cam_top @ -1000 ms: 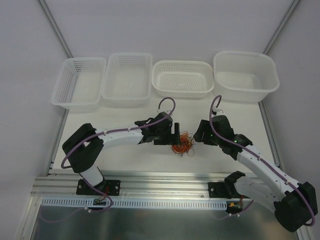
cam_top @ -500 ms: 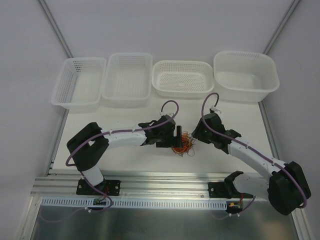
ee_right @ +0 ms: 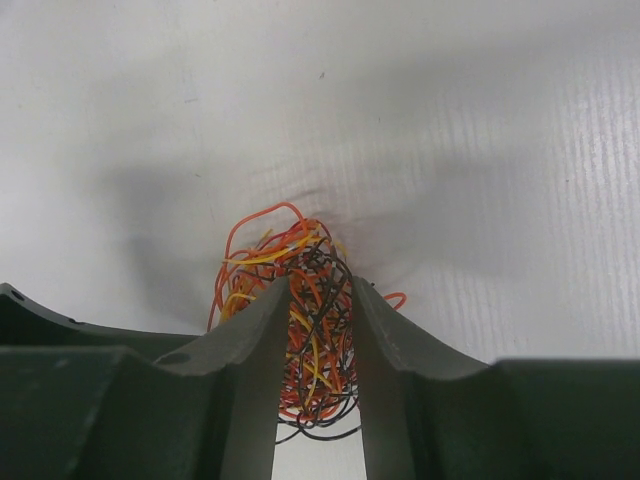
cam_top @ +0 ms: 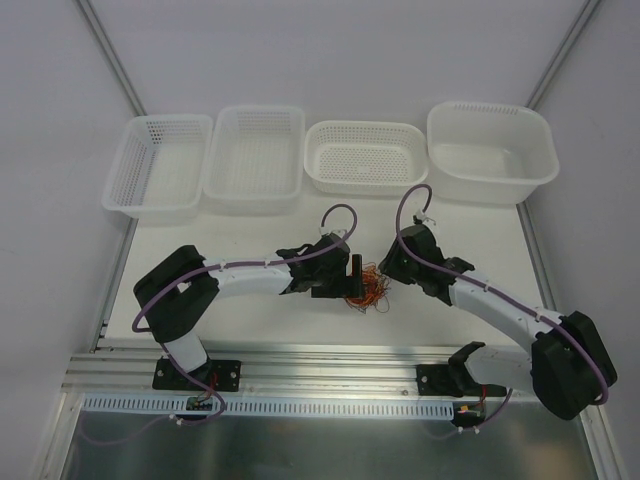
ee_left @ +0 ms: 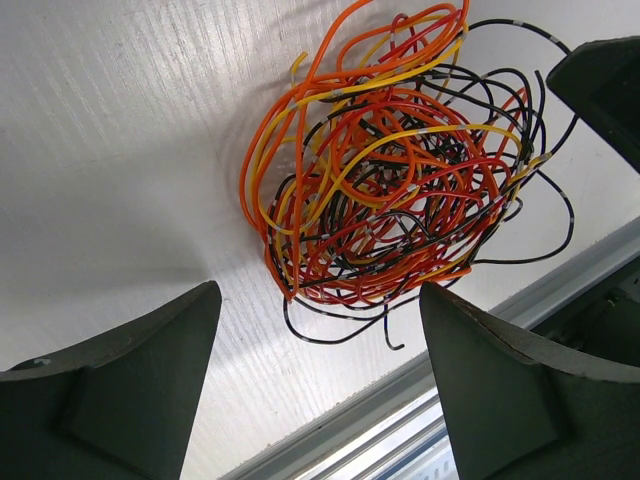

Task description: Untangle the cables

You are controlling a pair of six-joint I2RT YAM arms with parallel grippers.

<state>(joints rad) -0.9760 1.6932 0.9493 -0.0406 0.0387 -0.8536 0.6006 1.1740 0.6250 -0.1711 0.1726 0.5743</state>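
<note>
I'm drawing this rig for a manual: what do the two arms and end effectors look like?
Both the left arm and right arm have white tubular links between bulky black joint housings. A thin purple hose runs along each, looping free near the wrist. The left end effector and right end effector each have two dark grey, wedge-shaped fingers.

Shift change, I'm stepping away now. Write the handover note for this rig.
Left hand: open, poised beside the cables, holding nothing.
Right hand: closing over part of the cables, not yet pinching them.
Where: the cables lie in one knotted ball on the table, between the two arms.
Done: no wire separated yet.
Left: pull every wire free of the ball.
</note>
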